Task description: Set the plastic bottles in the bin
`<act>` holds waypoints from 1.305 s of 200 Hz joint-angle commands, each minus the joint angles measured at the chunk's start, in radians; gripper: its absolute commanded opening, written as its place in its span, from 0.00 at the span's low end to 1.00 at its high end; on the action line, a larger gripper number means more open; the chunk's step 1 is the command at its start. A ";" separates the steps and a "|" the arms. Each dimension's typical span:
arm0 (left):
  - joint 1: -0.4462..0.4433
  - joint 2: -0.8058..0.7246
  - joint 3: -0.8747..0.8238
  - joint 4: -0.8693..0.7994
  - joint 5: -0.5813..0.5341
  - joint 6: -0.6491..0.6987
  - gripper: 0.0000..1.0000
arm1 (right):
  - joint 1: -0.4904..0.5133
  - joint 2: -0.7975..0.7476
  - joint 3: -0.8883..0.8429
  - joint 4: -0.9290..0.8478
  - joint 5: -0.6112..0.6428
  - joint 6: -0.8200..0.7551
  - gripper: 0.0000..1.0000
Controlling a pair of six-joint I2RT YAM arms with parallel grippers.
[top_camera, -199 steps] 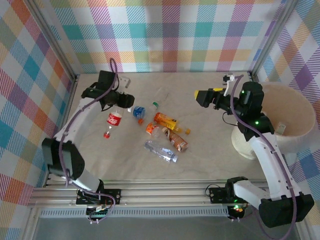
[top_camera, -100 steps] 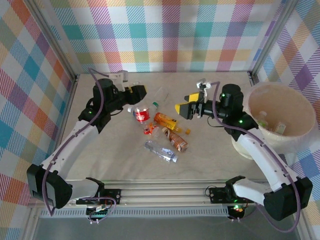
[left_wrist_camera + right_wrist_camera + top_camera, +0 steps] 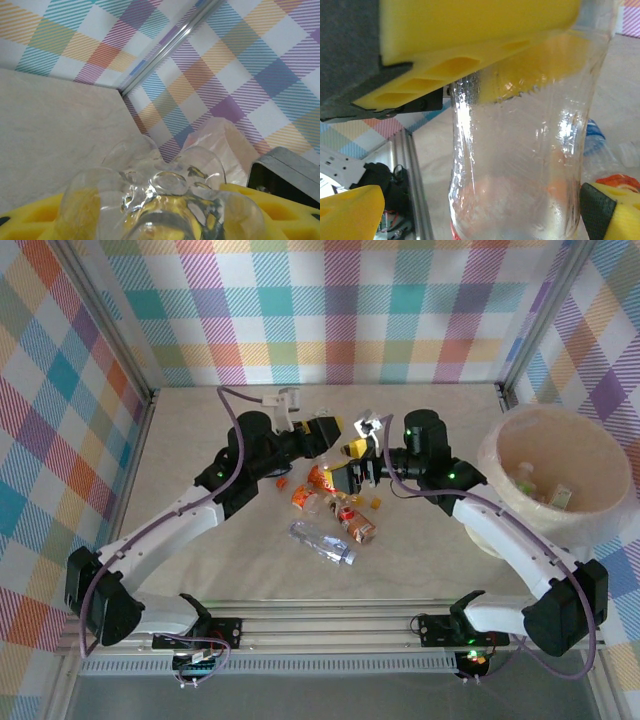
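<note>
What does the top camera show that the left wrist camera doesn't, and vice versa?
The top camera adds the left arm and right arm nearly touching mid-table, loose crushed plastic bottles lying on the table near them, and the inside of the round whitish bin. The left wrist camera adds a close look at the bumpy clear base of a plastic bottle between yellow fingers. Both share the beige table, the bin and the plaid wall.

Bright, even light, soft shadows; wrist views blur up close, glare streaks the clear bottle [image 3: 520,150].
</note>
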 commanded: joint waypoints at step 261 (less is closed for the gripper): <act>-0.065 -0.012 0.052 0.092 0.121 0.053 0.98 | 0.004 -0.096 0.002 -0.015 0.547 -0.004 0.50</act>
